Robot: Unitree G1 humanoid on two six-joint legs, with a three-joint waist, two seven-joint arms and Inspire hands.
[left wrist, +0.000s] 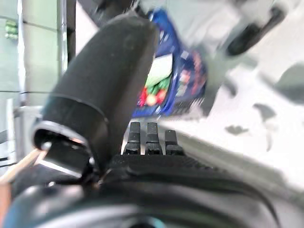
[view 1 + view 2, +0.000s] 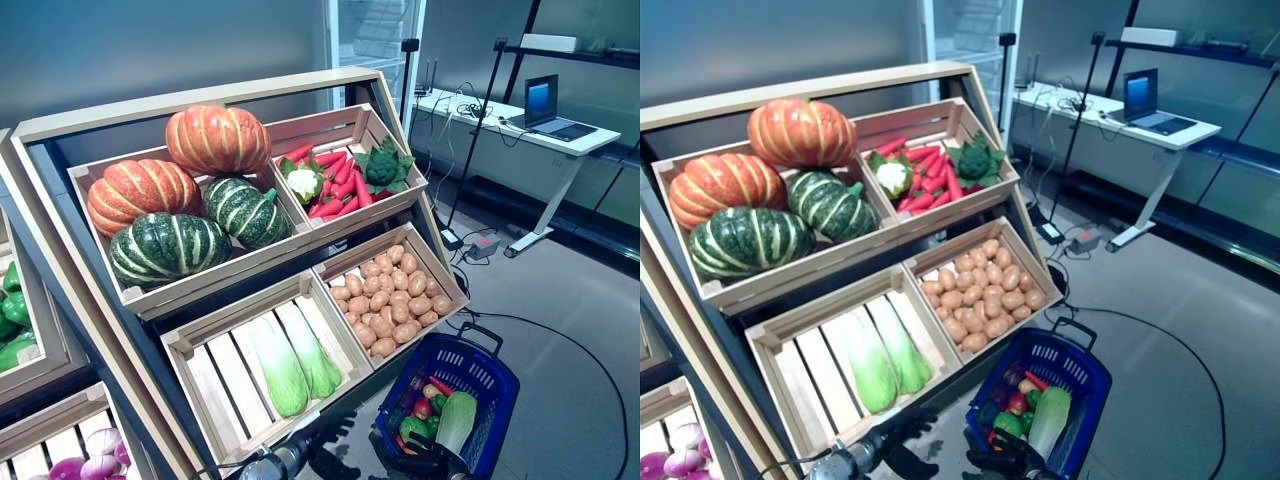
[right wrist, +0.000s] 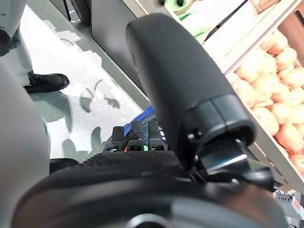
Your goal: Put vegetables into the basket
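the right hand [image 2: 425, 462] sits low at the near rim of the blue basket [image 2: 480, 375]; in its wrist view the fingers [image 3: 135, 137] are spread open over a blue edge, not gripping the rim. the left hand [image 2: 330, 462] hangs just beside the basket, below the crate of cabbages [image 2: 295, 360], fingers [image 1: 149, 140] spread open and holding nothing. the basket stands on the floor by the wooden rack, holding a cabbage [image 2: 457, 420], peppers and other small vegetables. above, crates hold potatoes [image 2: 392, 295], pumpkins [image 2: 215, 140] and red chillies [image 2: 340, 185].
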